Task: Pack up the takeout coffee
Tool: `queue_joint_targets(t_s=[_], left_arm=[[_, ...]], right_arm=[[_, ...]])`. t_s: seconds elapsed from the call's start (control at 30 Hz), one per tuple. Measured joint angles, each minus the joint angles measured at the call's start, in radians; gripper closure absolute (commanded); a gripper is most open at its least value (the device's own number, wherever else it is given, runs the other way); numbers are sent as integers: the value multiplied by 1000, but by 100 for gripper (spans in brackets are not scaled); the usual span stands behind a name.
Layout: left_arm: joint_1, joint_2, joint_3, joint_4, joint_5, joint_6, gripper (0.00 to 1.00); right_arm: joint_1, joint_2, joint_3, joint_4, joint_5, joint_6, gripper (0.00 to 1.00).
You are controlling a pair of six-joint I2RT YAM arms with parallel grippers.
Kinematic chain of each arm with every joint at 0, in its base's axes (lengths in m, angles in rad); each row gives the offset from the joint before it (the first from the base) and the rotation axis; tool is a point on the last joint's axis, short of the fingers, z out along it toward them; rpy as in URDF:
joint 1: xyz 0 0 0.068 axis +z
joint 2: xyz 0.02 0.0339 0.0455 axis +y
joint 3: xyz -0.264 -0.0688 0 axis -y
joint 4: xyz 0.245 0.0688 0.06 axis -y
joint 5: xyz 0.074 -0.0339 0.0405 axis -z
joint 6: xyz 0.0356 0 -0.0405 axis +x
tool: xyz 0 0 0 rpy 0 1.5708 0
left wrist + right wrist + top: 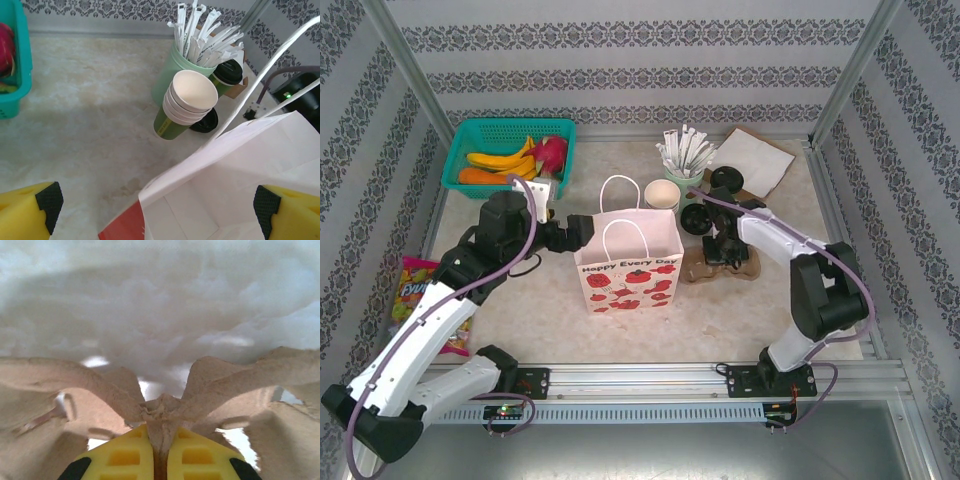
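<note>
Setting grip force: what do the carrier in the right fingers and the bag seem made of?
The carrier looks like moulded pulp: matte brown, fibrous, rough pressed ridges. The bag looks like thin matte white paper, creased at its open mouth.

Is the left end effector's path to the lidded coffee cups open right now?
No. The paper bag stands between the left end effector and the lidded coffee cups, its edge between the open fingers; the stack of lidless cups also fronts one cup.

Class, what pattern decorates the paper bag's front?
Red tomato prints on the white paper bag, best seen in the top external view.
</note>
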Motion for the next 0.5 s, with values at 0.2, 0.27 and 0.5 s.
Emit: queue_joint_targets(t_s=[0.2,0.27,0.5], left_arm=[[15,91,106,-7,91,157,0],[15,135,152,-27,147,220,0],[15,311,310,-121,368,423,6]], right_arm=[[0,-108,-18,-10,12,12,100],[0,-154,-22,-11,17,21,100],[-62,-415,-50,5,21,109,100]])
